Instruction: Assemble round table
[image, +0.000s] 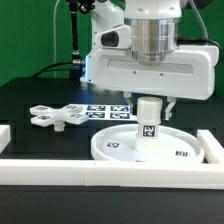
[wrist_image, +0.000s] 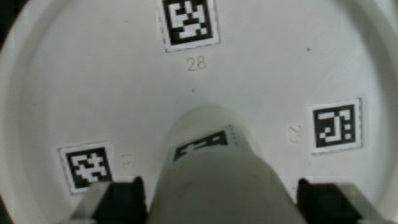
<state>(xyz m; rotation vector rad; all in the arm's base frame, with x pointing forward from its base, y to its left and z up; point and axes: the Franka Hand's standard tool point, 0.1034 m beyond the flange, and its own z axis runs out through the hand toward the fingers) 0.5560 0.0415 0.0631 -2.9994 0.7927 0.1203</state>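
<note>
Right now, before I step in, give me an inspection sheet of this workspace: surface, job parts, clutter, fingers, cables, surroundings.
Surface: black table, edged by white border rails.
Job's things: round disc lies flat; cylinder leg stands upright on it; cross-shaped foot piece lies apart on the table, toward the exterior view's left.
Clutter: nothing seen; only the marker board lies beyond the disc.
Grippers: gripper is over the leg, with fingers flanking it; whether they touch it cannot be told.
Cables: black cable hangs behind the arm.
Surroundings: green backdrop.
</note>
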